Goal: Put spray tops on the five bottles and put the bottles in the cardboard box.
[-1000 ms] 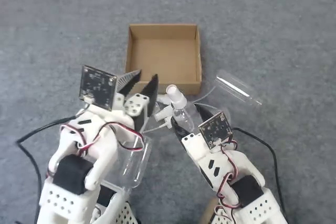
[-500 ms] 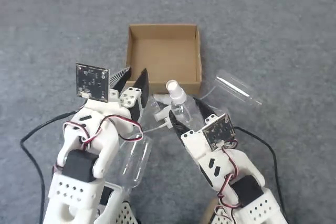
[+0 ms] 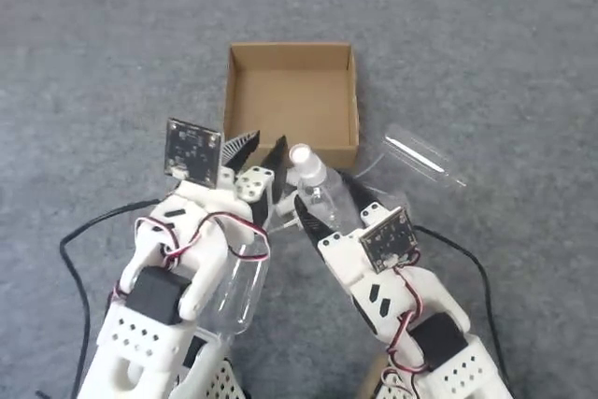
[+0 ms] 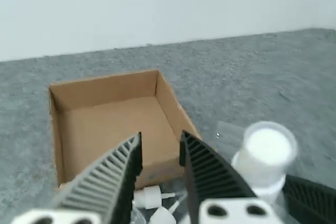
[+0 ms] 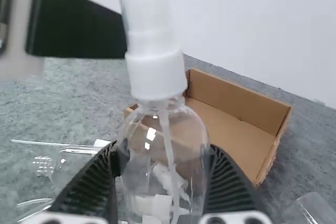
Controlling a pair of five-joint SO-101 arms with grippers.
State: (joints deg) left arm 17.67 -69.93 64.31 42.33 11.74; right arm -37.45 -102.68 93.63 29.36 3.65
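Two claws sit side by side just before the box's (image 3: pixel 353 91) near wall, mid-desk. Your right claw (image 3: pixel 320 189) grips a clear bottle (image 3: pixel 322 205) by its body, upright, with a spray top (image 3: pixel 306 162) on its neck. Your left claw (image 3: pixel 263 145) hangs just beside that top, fingers slightly parted, nothing between them. Second bottle (image 3: pixel 425 161) lies on its side off the box's near right corner. Third bottle (image 3: pixel 238 292) lies under your left arm, toward the near edge. Loose top (image 4: pixel 146 196) lies on the desk below the left claw.
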